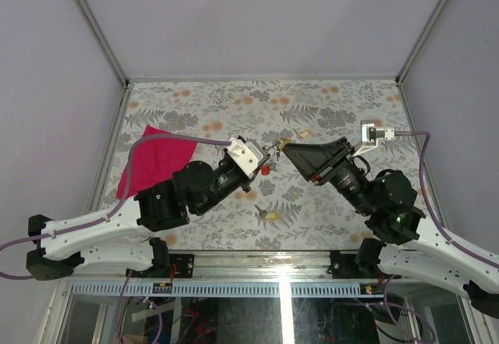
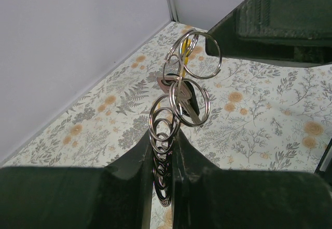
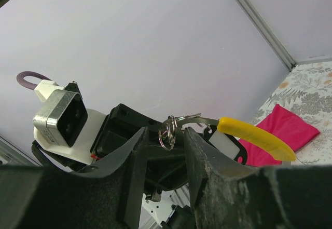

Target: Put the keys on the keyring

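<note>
Grey metal loops of the keyring [image 2: 154, 125] hung in a linked chain above the table [image 1: 203, 106], one end pinched tight between the fingers of the left gripper [image 2: 162, 135]. A black-capped key [image 2: 191, 98] hung on the chain. The right gripper [image 3: 166, 134] had its fingers spread either side of the far loops. A yellow-capped key [image 1: 270, 214] lay loose on the table

Keyring [image 2: 162, 138] hangs over mid-worktop [image 1: 327, 102]; cloth [image 1: 156, 161] lies off to its left, one key [image 1: 270, 214] on the worktop nearer the front.
</note>
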### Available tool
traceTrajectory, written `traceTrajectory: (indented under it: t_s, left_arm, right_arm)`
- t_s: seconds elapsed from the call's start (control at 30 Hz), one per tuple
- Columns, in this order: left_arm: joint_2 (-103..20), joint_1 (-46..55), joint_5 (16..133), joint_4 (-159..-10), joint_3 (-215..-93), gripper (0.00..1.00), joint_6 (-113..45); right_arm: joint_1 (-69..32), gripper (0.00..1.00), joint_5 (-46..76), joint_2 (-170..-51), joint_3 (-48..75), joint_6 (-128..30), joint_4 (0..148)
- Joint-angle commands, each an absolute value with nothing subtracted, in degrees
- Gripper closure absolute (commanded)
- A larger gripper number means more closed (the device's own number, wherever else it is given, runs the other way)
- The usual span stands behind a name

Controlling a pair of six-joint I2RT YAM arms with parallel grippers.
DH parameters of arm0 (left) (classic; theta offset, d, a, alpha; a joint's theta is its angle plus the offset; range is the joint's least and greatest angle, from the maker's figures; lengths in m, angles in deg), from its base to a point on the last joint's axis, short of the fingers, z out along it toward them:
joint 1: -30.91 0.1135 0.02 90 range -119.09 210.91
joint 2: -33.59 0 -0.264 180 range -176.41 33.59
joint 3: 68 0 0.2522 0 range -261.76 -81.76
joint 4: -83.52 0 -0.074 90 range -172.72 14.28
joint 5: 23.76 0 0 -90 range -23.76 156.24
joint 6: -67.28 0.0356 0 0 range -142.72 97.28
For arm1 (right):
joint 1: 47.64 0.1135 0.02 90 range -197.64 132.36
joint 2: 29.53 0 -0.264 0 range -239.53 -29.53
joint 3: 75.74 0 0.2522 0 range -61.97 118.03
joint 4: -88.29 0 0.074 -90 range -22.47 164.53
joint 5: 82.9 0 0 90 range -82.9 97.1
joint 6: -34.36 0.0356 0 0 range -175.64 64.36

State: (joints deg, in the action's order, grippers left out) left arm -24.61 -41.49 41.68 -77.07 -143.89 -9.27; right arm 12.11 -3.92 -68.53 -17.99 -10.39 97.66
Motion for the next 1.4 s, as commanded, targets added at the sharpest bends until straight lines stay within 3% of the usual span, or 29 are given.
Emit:
traceTrajectory:
  t_s: [0.0,0.77,1.07,1.37]
  left_arm:
    - [-24.15,-41.70,40.31,-83.12,-146.13,1.00,-8.90]
    - [-24.31,-41.61,40.84,-82.94,-146.34,1.00,-8.70]
    - [-24.28,-41.73,41.01,-82.73,-146.43,1.00,-8.73]
    - [-24.13,-41.73,41.02,-82.46,-146.35,1.00,-8.92]
  right_arm:
    - [12.30,0.62,-4.00,-68.26,-17.77,-9.15,100.71]
    - [12.30,0.65,-2.25,-70.27,-17.77,-7.36,102.89]
    - [12.31,0.71,-2.07,-70.84,-17.65,-7.29,103.53]
    - [12.31,0.94,-2.66,-69.95,-19.08,-11.74,106.19]
